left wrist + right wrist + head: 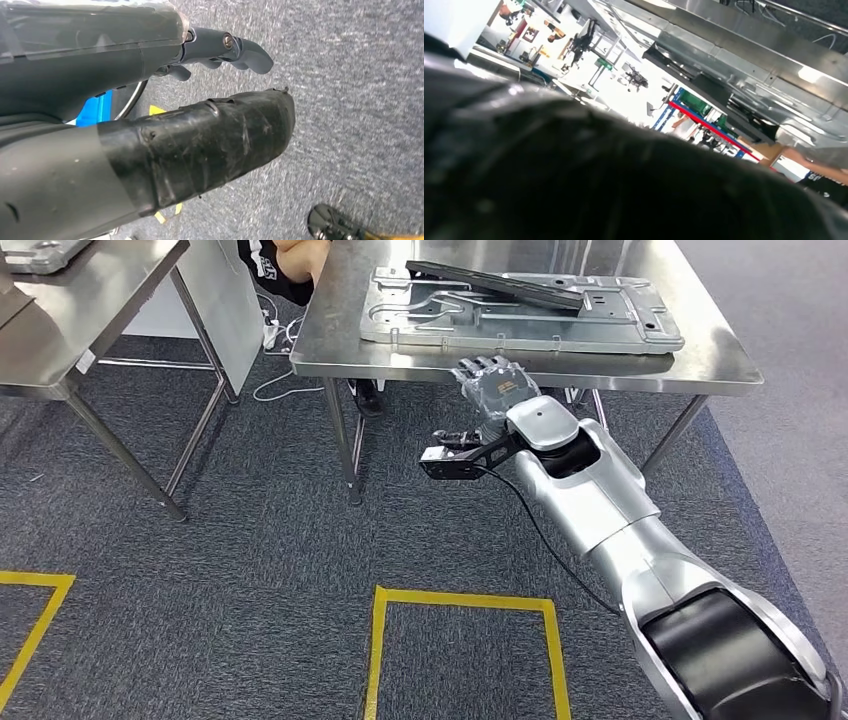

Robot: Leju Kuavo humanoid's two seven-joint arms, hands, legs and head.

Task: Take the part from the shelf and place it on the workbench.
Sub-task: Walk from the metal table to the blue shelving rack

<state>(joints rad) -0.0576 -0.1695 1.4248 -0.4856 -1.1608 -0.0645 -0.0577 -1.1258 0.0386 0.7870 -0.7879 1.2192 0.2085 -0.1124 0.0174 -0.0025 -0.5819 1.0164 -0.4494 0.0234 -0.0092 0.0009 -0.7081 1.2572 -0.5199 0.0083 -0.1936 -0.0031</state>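
Grey carpet (250, 540) is lying below the right hand (490, 385). Just beyond this hand, a flat silver stamped-metal part (520, 325) is sitting on the steel workbench (720, 365). Both hands are holding nothing, the right with fingers apart, the left hand (220, 47) with fingers loosely apart.

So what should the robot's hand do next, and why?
Probably pull the right hand back from the workbench. The metal part already lies flat on top, with a dark panel leaning on it, and the hand sits at the bench's front edge holding nothing.

Partial white lettering on a person's dark shirt (824, 180) is too cropped to read.
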